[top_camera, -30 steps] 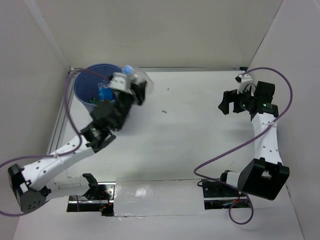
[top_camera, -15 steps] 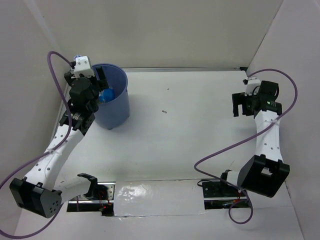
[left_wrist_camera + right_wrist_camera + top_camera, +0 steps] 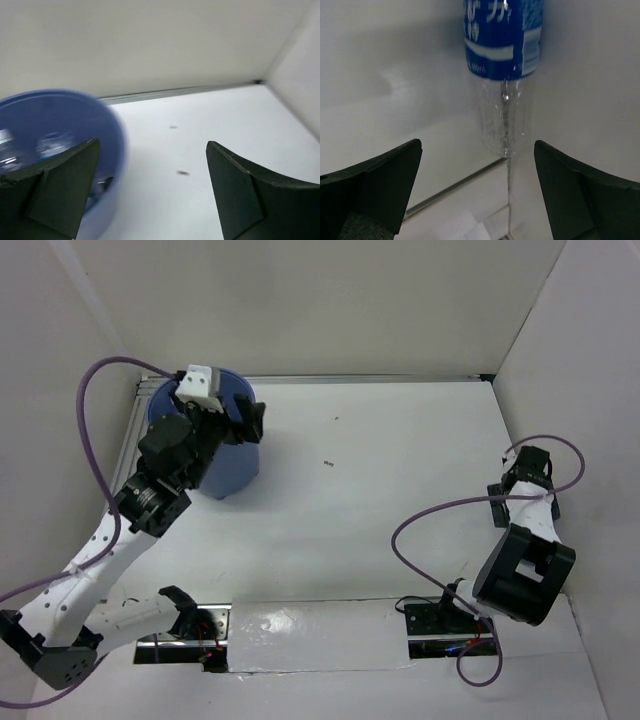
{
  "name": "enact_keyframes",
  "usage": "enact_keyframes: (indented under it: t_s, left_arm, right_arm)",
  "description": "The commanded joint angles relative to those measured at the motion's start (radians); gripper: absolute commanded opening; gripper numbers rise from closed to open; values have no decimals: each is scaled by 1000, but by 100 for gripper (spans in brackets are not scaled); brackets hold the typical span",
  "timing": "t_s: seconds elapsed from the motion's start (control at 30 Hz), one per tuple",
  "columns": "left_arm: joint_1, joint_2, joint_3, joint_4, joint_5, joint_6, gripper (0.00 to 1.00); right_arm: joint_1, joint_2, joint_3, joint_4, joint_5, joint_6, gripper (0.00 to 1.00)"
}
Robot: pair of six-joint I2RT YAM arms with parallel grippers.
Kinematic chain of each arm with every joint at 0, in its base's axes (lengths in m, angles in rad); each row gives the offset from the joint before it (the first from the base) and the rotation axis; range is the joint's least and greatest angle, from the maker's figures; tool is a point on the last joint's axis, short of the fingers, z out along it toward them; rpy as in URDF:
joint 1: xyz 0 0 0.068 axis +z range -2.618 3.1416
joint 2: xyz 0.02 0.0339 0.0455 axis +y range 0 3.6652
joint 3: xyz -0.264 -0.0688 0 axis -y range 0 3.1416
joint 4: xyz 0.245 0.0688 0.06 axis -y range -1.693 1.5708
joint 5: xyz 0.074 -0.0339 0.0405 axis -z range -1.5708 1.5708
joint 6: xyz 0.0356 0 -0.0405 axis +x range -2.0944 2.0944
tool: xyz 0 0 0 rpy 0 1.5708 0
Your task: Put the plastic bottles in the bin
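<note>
L gripper (image 3: 152, 145): jaws spread wide, nothing btwn them. Large round blue plastic bin (image 3: 116, 135) sits to the left of the jaws. In wrist view the L finger (image 3: 60, 187) overlaps its rim. From the top cam the gripper hangs over the bin's right rim, bin wall showing below it. Inside the bin are blurred clear shapes w/ blue bits, too smeared to tell apart. Ahead of the jaws is bare white table (image 3: 210, 120) w/ two small dark specks (image 3: 183, 173).

R gripper (image 3: 477, 150): jaws also wide apart, gripping nothing. Clear plastic bottle w/ blue printed label (image 3: 502, 75) lies straight ahead of the jaws, slightly right of centre. Its clear end is nearest the tips, label end farther off. It's past the fingertips, not btwn them, close by the white wall (image 3: 585, 75).
</note>
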Motion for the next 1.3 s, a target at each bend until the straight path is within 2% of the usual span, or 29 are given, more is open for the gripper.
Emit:
enact_keyframes:
  t_s: [0.0, 0.1, 0.27, 0.43, 0.5, 0.53, 0.6, 0.63, 0.67, 0.73, 0.83, 0.87, 0.93, 1.1, 1.13, 1.17, 1.2, 1.23, 1.27]
  left_arm:
    - [-167, -25, -36, 33, 54, -4, 100]
    - [-264, -11, -96, 33, -22, -16, 100]
    - [-428, 9, -178, 52, -99, -83, 100]
    - [-498, 41, -214, 53, -148, -131, 100]
    - [-509, 41, -226, 42, -148, -151, 100]
    - [-509, 41, -226, 42, -159, -151, 100]
    - [-518, 41, -247, 42, -159, -162, 100]
    - [-518, 41, -248, 42, -159, -174, 100]
    - [-518, 32, -260, 33, -159, -189, 100]
    - [-528, 32, -269, 33, -168, -203, 100]
    - [-541, 32, -289, 22, -168, -231, 100]
    - [-550, 21, -289, 22, -168, -231, 100]
    - [-562, 21, -300, 34, -168, -231, 100]
    - [-573, 12, -309, 34, -177, -240, 100]
    - [-573, -14, -336, 43, -177, -263, 100]
    - [-585, -26, -350, 43, -187, -263, 100]
    - [-585, -38, -364, 43, -187, -284, 100]
    - [-594, -52, -393, 43, -187, -295, 100]
    - [-607, -77, -409, 43, -197, -304, 100]
  right_arm:
    - [-47, -22, -72, 176, 91, -105, 100]
    - [-70, -22, -92, 210, 101, -130, 100]
    - [-127, 80, -124, 302, 102, -166, 100]
    - [-203, 189, -133, 374, 63, -177, 99]
    - [-222, 243, -113, 353, 0, -177, 93]
    - [-231, 243, -104, 338, -32, -188, 80]
    - [-231, 232, -95, 260, -101, -206, 63]
    - [-231, 219, -95, 230, -184, -232, 52]
    - [-231, 200, -95, 201, -230, -245, 32]
    - [-231, 113, -86, 88, -389, -298, 18]
    - [-231, -69, -48, -80, -601, -395, 6]
    - [-231, -109, -32, -121, -742, -445, 3]
    - [-231, -174, 50, -254, -893, -525, 1]
    - [-204, -119, 292, -434, -1410, -651, 0]
    - [-147, -86, 354, -419, -1521, -634, 0]
    - [-100, -69, 354, -390, -1522, -634, 0]
    - [-43, -53, 383, -329, -1577, -523, 0]
    - [105, -39, 438, -252, -1577, -440, 0]
    - [194, -12, 465, -80, -1544, -351, 0]
